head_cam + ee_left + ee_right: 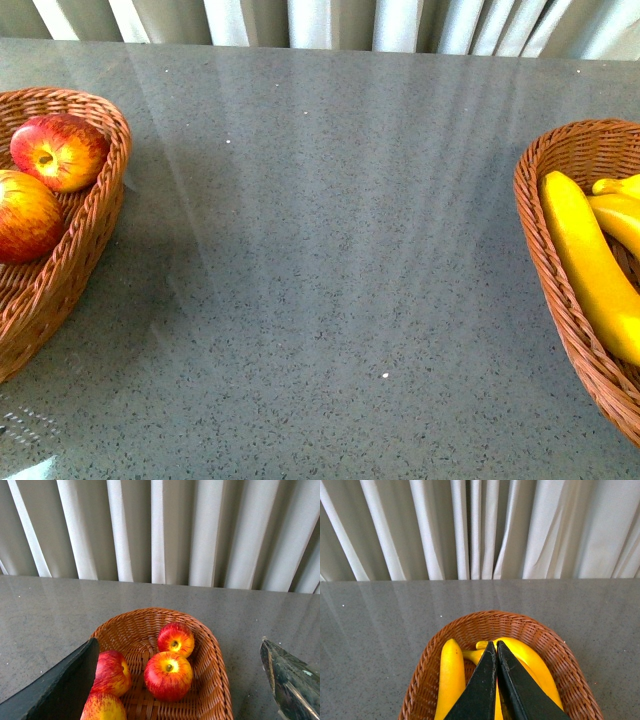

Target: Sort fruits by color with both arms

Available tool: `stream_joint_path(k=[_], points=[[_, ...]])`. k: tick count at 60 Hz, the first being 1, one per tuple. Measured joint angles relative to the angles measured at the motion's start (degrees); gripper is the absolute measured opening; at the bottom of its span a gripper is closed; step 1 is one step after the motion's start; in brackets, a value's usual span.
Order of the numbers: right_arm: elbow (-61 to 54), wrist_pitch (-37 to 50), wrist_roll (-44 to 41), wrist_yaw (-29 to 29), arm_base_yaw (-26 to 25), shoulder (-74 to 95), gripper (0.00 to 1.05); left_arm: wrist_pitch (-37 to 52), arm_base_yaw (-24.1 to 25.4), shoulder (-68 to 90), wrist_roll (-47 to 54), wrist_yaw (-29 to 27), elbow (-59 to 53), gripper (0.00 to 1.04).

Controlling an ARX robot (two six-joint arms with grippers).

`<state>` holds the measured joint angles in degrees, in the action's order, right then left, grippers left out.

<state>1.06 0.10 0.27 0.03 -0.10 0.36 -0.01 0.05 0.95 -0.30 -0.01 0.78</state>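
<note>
Four apples (pixel 168 675) in basket (pixel 212 670) — one (lowest) cropped, jaw-hidden.

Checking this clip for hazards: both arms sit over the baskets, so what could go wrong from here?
1. The right gripper is shut just above the bananas; dropping lower could jab them or snag the wicker basket.
2. The left gripper hangs open over four apples packed close in their basket; a careless dip might knock one out over the rim.
</note>
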Motion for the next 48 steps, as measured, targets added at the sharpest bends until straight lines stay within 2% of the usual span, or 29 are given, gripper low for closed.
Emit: stream_joint_path(k=[3,15,21,33,48], points=[[0.0,-0.02,-0.09,0.0,0.0,0.0,0.04,-0.02,0.0,0.0,0.0,0.0,0.0,0.96],[0.0,-0.02,-0.09,0.0,0.0,0.0,0.39,-0.02,0.0,0.0,0.0,0.0,0.0,0.96],[0.0,-0.02,-0.09,0.0,0.0,0.0,0.64,0.0,0.0,0.0,0.0,0.0,0.0,0.96],[0.0,-0.02,-0.07,-0.02,0.0,0.0,0.97,-0.02,0.0,0.0,0.0,-0.02,-0.02,0.96],[0.0,-0.02,-0.09,0.0,0.0,0.0,0.96,-0.02,0.0,0.0,0.0,-0.02,0.0,0.96]])
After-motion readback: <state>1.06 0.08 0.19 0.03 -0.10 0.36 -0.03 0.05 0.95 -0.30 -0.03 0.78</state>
